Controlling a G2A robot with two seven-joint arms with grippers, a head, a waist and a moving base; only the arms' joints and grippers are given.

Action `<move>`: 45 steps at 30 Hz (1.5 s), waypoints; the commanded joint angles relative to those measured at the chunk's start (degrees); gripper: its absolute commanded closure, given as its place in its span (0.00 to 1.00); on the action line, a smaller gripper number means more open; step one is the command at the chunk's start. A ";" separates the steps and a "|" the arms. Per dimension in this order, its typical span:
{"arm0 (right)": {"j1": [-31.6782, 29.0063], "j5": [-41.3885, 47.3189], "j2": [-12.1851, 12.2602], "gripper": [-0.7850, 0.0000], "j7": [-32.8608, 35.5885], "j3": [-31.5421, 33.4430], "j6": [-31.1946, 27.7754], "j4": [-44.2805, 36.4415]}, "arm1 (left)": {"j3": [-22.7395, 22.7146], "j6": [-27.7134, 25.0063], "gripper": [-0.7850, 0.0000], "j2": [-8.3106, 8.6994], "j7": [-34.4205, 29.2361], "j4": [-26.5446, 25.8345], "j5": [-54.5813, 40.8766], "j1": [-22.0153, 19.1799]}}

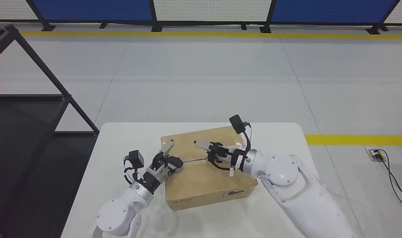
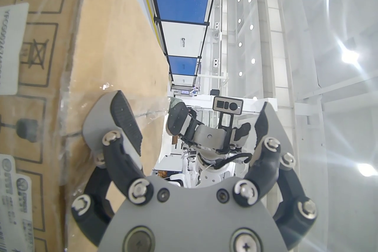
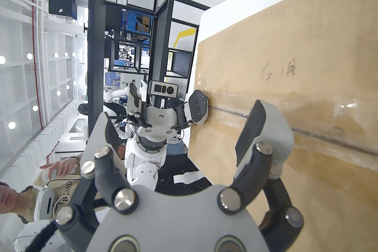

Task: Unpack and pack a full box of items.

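Note:
A shut cardboard box (image 1: 207,188) lies on the white table (image 1: 113,150), its top flaps sealed along the middle seam with clear tape (image 3: 319,117). At the box's left end my left gripper (image 1: 168,157) is open; one finger (image 2: 125,117) rests against the box top (image 2: 118,28) by the seam, the other stands off the box. My right gripper (image 1: 211,151) hangs open over the middle of the box top (image 3: 295,43), one finger (image 3: 260,126) just above the taped seam. The two grippers face each other along the seam, as the left gripper (image 3: 165,114) and right gripper (image 2: 203,135) show.
A black metal frame (image 1: 38,68) stands left of the table. Bare table lies left and right of the box. Blue and white partition panels (image 1: 213,2) close off the far side of the floor.

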 commanded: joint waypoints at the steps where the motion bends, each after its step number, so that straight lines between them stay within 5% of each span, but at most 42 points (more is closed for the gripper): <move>1: 0.95 0.44 -0.56 0.00 0.22 -1.22 -0.58 1.67 | -0.04 -0.05 0.00 0.00 -0.01 -0.07 0.01 0.09; 18: 4.91 4.57 -4.05 0.00 -1.41 -4.19 -4.26 12.81 | -0.13 -0.20 0.00 -0.03 0.04 -0.40 0.16 0.35; 45: -11.26 1.36 1.50 0.00 -1.79 17.45 -3.16 0.26 | -1.00 -0.52 0.00 0.04 0.15 -1.23 0.10 1.25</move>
